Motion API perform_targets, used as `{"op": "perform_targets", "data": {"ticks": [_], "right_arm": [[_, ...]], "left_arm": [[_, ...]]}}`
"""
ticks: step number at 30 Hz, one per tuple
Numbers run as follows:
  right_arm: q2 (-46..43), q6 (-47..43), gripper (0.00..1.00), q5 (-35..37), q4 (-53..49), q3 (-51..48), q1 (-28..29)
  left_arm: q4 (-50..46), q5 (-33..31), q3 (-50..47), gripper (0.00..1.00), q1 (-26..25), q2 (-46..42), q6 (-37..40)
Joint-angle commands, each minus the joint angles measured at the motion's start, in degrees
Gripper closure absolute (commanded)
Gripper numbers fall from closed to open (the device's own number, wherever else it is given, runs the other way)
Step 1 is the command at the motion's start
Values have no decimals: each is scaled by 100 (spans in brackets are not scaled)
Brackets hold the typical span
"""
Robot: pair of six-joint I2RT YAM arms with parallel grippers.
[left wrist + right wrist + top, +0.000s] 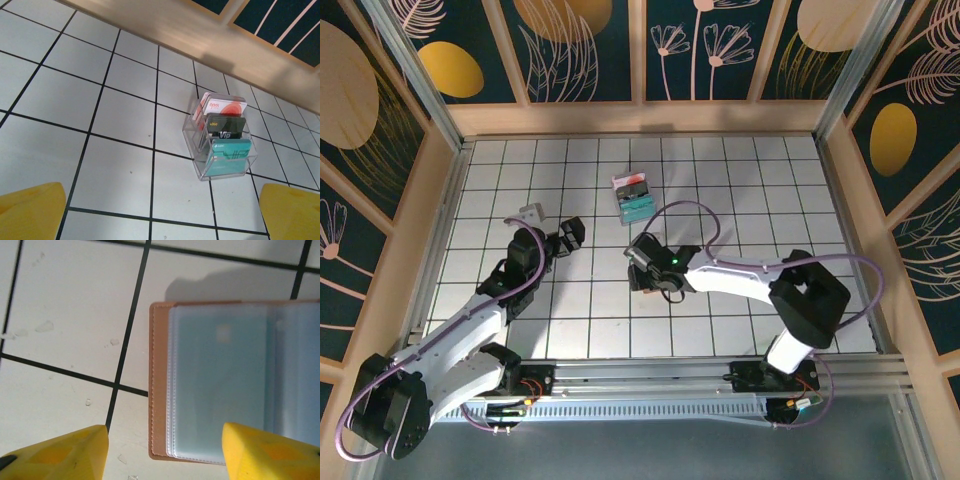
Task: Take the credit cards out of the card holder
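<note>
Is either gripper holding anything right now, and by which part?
Nothing is held. The right gripper hangs open over the stitched edge of the open card holder; the left gripper is open, facing the clear card stand.

Top external: high behind the arm bases, looking down over the table (pixel 750 200).
Left wrist: slants ahead of the left pincer (pixel 160 215); card rack (pixel 190 131) shared with top.
Right wrist: straight down, close, card holder (pixel 215 375) beneath the right pincer (pixel 165 450).

Ahead of the left gripper (pixel 162 200), its yellow fingers (pixel 30 210) set wide apart, the white tiled tabletop (pixel 100 100) lies free up to a clear plastic tiered stand of cards (pixel 220 137), which stands near the wooden back wall (pixel 200 40). Under the spread right gripper (pixel 164 432) the flat tan card holder with clear sleeves (pixel 225 380) lies open, bare tile to its left.
</note>
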Motion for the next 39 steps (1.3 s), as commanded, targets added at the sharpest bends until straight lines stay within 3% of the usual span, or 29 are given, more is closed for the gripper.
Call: {"op": "perform_targets", "data": {"ticks": [1, 11, 25, 33, 39], "right_arm": [[169, -83, 36, 299, -339, 262, 23], [309, -17, 35, 669, -566, 307, -141], [744, -260, 37, 93, -78, 170, -467], [907, -172, 45, -26, -135, 100, -483], [759, -137, 68, -327, 73, 3, -491]], "left_arm": [[200, -71, -21, 1, 39, -51, -281], [476, -409, -127, 1, 41, 58, -374], [528, -315, 126, 1, 38, 507, -182], [490, -277, 263, 1, 39, 642, -127], [485, -194, 354, 1, 39, 660, 21]]}}
